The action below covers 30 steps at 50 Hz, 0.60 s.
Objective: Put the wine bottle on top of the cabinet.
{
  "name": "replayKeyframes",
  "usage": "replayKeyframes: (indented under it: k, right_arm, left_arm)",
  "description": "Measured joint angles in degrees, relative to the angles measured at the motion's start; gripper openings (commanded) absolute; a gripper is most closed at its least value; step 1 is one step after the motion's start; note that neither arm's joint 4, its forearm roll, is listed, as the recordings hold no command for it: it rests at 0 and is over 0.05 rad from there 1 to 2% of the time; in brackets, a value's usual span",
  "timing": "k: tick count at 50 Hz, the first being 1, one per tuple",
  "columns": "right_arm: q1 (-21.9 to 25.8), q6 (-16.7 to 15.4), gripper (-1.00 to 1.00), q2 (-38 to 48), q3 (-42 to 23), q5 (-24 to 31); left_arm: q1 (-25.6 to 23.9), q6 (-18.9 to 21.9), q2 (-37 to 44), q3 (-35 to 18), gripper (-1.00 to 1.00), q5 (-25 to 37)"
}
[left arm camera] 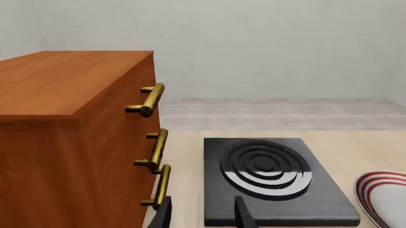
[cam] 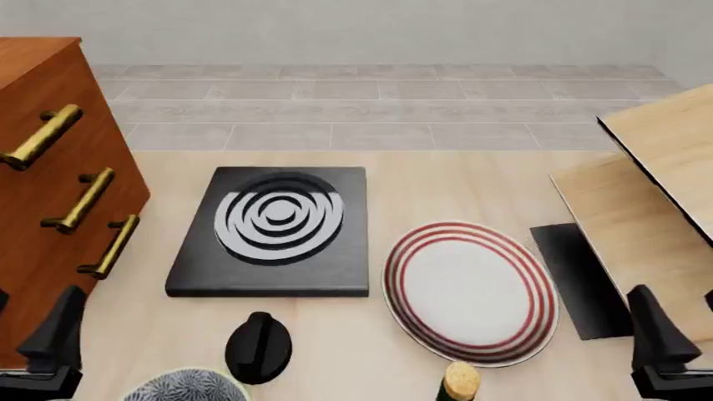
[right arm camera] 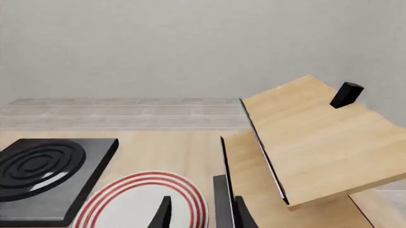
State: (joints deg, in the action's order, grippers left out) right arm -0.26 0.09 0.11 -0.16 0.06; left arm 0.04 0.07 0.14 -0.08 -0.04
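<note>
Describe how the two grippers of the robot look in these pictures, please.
Both are matte black. In the front view, the left gripper and right gripper show angular, wedge-shaped fingers on blocky bases. The wrist views show thin, dark, pointed fingertips. No cables or markings are visible.

Black hob plate point(cam: 270, 234) with grey concentric rings lies flat on light wood table point(cam: 368, 351). Red-rimmed white plate point(cam: 470, 291) just to its right, apart from it. Black knob point(cam: 259, 347) near front edge. Speckled grey bowl point(cam: 184, 388) beside knob, partly cropped. Pale tilted boards point(cam: 657, 192) at far right.
</note>
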Motion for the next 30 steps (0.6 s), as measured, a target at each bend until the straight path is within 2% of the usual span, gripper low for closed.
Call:
replayKeyframes:
  k: [18,30]
  right_arm:
    - [0.18,0.3,1.0,0.16,0.0,-0.12]
    - [0.2,0.35,1.0,0.19,0.0,-0.12]
  left_arm:
    - [-0.7,1.68,-0.03,-0.92,1.0,0.27]
    - [-4.4,3.71,-0.1,-3.93,1.0,1.72]
